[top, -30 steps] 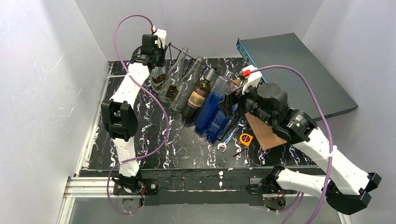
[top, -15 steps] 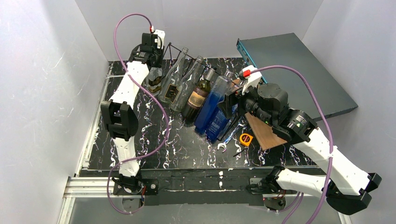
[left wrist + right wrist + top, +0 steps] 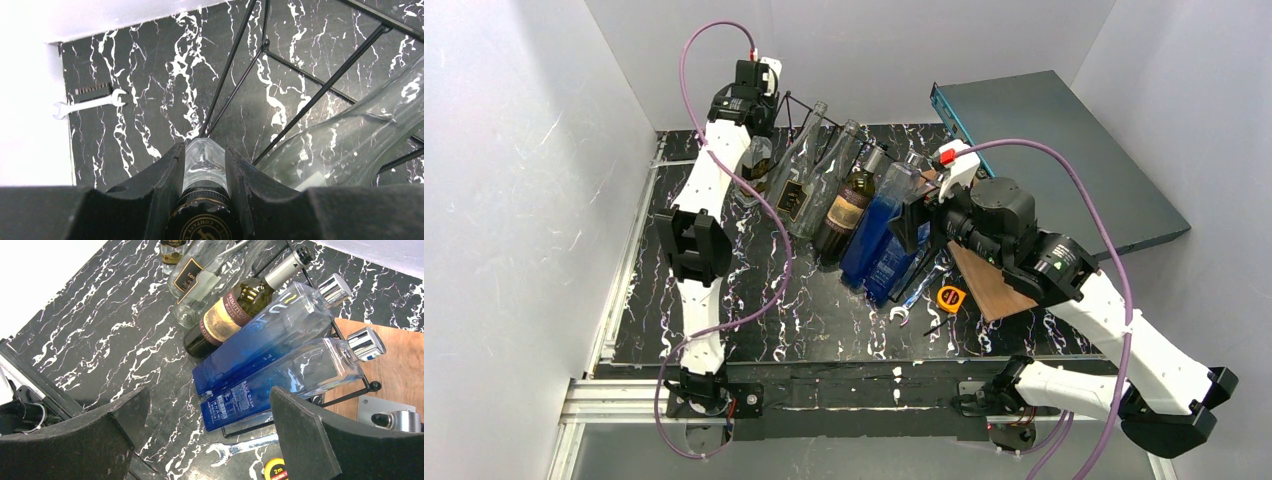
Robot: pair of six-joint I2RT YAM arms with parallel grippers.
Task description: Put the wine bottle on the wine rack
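Observation:
My left gripper (image 3: 751, 105) (image 3: 204, 150) is shut on the neck of a clear glass bottle (image 3: 202, 162) with a black, gold-printed cap. It holds the bottle (image 3: 757, 165) leaning at the far left end of the black wire wine rack (image 3: 795, 104) (image 3: 234, 60). Two clear bottles, a dark wine bottle (image 3: 848, 205) (image 3: 227, 315) and two blue bottles (image 3: 879, 235) (image 3: 280, 382) lie side by side on the rack. My right gripper (image 3: 914, 225) (image 3: 210, 440) is open and empty, above the table just right of the blue bottles.
A wrench (image 3: 902, 312) (image 3: 240, 447) and a yellow tape measure (image 3: 950, 297) lie in front of the rack. A wooden board (image 3: 989, 280) lies under my right arm. A grey-green box (image 3: 1054, 140) leans at the back right. Another wrench (image 3: 90, 102) lies by the left wall.
My left gripper has turned a little with the bottle, and the left arm's elbow has swung slightly right. The right arm has barely moved.

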